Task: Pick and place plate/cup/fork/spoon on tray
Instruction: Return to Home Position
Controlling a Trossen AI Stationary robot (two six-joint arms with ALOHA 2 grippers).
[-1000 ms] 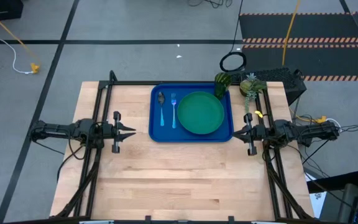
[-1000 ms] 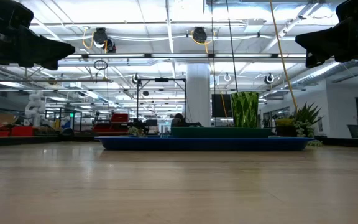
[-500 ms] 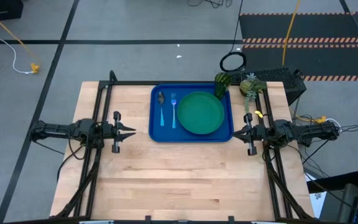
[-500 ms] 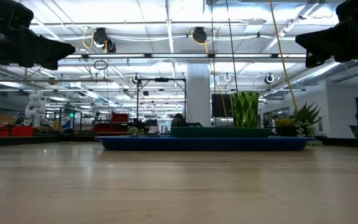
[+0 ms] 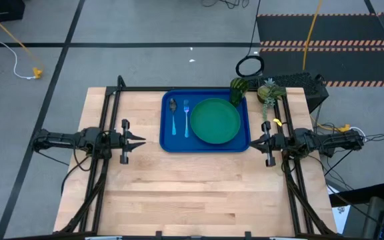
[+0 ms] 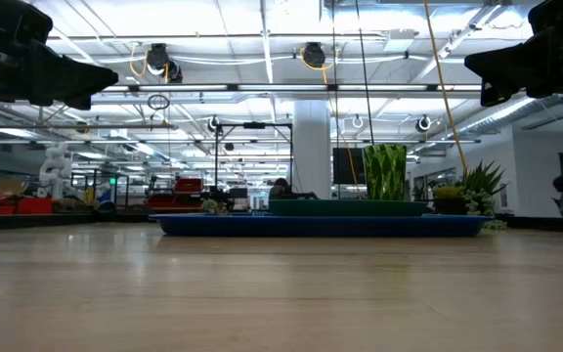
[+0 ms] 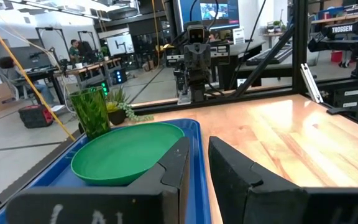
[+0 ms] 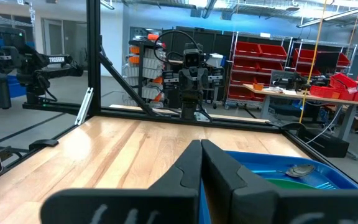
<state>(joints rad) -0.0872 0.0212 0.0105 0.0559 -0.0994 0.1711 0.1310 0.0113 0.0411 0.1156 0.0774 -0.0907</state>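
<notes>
The blue tray (image 5: 167,137) lies at the table's far middle. On it the green plate (image 5: 216,121) lies flat on the right half. The spoon (image 5: 173,107) and the light blue fork (image 5: 187,117) lie side by side on the left half. The green cup (image 5: 237,91) stands upright at the tray's far right corner. My left gripper (image 5: 143,140) hovers left of the tray, its fingers a narrow gap apart (image 7: 199,155) and empty. My right gripper (image 5: 252,142) hovers at the tray's right edge, shut and empty (image 8: 201,149).
A small potted plant stands on the table just right of the cup. A black frame (image 5: 112,107) runs along the table's left, far and right sides. Bare wood fills the near half of the table (image 5: 199,193).
</notes>
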